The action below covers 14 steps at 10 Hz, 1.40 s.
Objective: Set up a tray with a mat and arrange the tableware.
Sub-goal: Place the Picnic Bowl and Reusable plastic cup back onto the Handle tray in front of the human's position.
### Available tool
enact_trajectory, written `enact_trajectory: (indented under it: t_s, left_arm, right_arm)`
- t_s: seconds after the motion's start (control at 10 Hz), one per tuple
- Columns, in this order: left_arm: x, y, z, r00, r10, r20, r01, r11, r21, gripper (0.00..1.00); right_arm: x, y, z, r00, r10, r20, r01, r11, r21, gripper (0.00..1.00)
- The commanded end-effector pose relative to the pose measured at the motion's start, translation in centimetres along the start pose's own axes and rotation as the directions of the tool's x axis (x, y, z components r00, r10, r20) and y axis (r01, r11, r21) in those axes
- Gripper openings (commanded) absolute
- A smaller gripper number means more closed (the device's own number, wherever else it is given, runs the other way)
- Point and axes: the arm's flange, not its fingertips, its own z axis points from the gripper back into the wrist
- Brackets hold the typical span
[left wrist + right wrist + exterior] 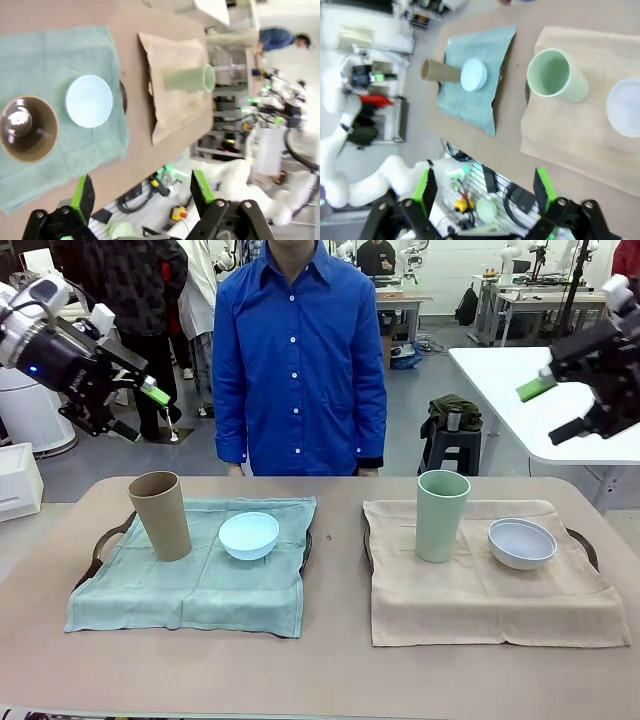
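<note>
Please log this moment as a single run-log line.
left fingers: open, raised, empty | right fingers: open, raised, empty | tan-brown cup, light blue bowl: on green mat | pale green cup, whitish bowl: on beige mat

We are seeing a tan-brown cup (161, 514) and light blue bowl (248, 535) on a teal mat (190, 590) at lower left; a pale green cup (441, 514) and whitish bowl (521, 542) on a beige mat (480, 605) at lower right.

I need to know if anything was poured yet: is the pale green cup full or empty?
Empty. The right wrist view looks down into the pale green cup and shows only its bare green inside. It stands upright on the tan mat.
</note>
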Motion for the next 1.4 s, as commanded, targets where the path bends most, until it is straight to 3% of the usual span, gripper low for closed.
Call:
enact_trajectory:
  t_s: [0.0, 0.2, 0.6, 0.7, 0.8, 0.9, 1.0, 1.1, 1.2, 1.3]
  left_arm:
    - [1.4, 2.8, 2.7, 0.999, 0.025, -0.021, -0.026, 0.996, -0.084, 1.0]
    - [1.8, 6.5, 4.9, 0.996, 0.082, -0.025, -0.085, 0.984, -0.156, 1.0]
    - [-0.6, 13.6, 8.9, 0.993, 0.097, -0.067, -0.112, 0.95, -0.29, 1.0]
    - [-1.4, 13.7, 9.0, 0.996, 0.007, -0.091, -0.031, 0.963, -0.267, 1.0]
    - [-2.2, 11.7, 8.3, 0.978, -0.196, -0.074, 0.18, 0.966, -0.184, 1.0]
    - [-1.5, 13.9, 8.5, 0.994, 0.079, -0.077, -0.097, 0.959, -0.265, 1.0]
    - [-1.5, 13.9, 8.5, 0.994, 0.079, -0.077, -0.097, 0.959, -0.265, 1.0]
    - [-2.0, 13.2, 8.6, 0.996, -0.027, -0.086, 0.006, 0.971, -0.239, 1.0]
    - [-1.9, 13.0, 7.6, 0.994, -0.039, -0.101, 0.014, 0.969, -0.245, 1.0]
    - [-2.2, 13.5, 7.4, 0.997, 0.009, -0.077, -0.028, 0.967, -0.251, 1.0]
  right_arm:
    - [-1.5, -3.4, 1.1, 0.991, -0.131, 0.038, 0.128, 0.989, 0.072, 1.0]
    - [-2.6, -5.7, 1.9, 0.972, -0.229, 0.045, 0.225, 0.971, 0.083, 1.0]
    - [-5.2, -7.7, 3.6, 0.956, -0.288, 0.057, 0.283, 0.955, 0.087, 1.0]
    - [-5.3, -7.5, 3.7, 0.935, -0.348, 0.067, 0.346, 0.937, 0.043, 1.0]
    - [-3.9, -7.9, 3.7, 0.965, -0.255, 0.051, 0.252, 0.965, 0.072, 1.0]
    - [-3.9, -7.9, 3.7, 0.965, -0.255, 0.051, 0.252, 0.965, 0.072, 1.0]
    - [-3.9, -7.9, 3.7, 0.965, -0.255, 0.051, 0.252, 0.965, 0.072, 1.0]
    - [-3.9, -7.9, 3.7, 0.965, -0.255, 0.051, 0.252, 0.965, 0.072, 1.0]
    - [-4.2, -7.9, 3.9, 0.96, -0.274, 0.058, 0.271, 0.961, 0.059, 1.0]
    - [-3.3, -10.2, 5.0, 0.953, -0.304, -0.014, 0.304, 0.948, 0.094, 1.0]
